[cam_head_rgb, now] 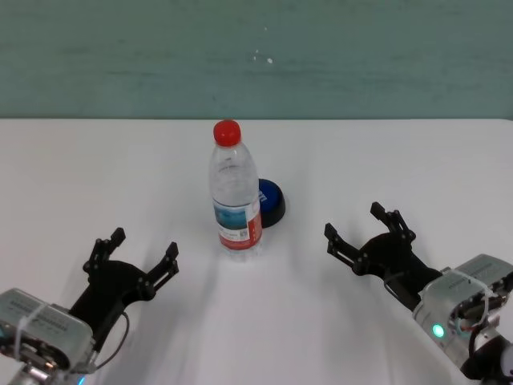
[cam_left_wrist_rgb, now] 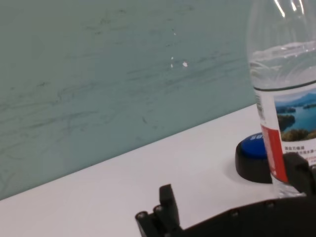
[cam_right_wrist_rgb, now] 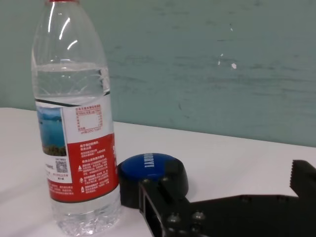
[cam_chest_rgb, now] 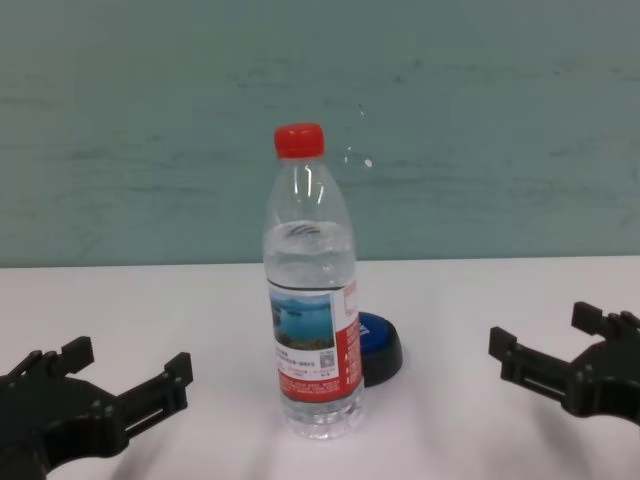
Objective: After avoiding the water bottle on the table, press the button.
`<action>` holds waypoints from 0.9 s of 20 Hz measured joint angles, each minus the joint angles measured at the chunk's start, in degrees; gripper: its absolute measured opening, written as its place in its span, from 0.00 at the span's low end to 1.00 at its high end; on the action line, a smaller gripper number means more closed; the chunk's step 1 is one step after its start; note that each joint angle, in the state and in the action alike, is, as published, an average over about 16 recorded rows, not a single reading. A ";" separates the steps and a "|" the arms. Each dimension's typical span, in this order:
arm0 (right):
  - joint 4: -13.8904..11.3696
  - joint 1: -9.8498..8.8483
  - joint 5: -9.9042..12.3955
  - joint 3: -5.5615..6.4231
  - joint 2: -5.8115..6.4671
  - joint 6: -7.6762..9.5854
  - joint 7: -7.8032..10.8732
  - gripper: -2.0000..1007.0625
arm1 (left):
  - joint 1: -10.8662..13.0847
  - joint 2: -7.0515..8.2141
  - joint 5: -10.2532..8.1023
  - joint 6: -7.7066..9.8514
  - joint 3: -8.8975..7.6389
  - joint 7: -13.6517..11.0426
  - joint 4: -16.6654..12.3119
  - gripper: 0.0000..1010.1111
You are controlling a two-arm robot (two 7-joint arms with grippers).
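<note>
Both grippers sit spread wide in the head view, left gripper (cam_head_rgb: 144,247) lower left, right gripper (cam_head_rgb: 361,222) lower right; centre frame, the water bottle (cam_head_rgb: 234,192) (upright) hides part of the button (cam_head_rgb: 271,201) on the table (cam_head_rgb: 72,172). Chest view: bottle centred, button at its right.

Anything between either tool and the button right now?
Yes for the left tool: the upright water bottle stands directly in front of the button, covering its left side. The right tool, open like the left, has bare table toward the button's exposed right side.
</note>
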 joint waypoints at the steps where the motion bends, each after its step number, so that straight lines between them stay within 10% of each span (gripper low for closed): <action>1: 0.03 0.00 -0.03 0.01 -0.03 0.04 0.03 1.00 | 0.00 0.00 0.00 0.00 0.00 0.00 0.00 0.99; 18: 0.26 0.12 0.05 0.01 -0.06 0.37 0.30 1.00 | 0.00 0.00 0.00 0.00 0.00 0.00 0.00 0.99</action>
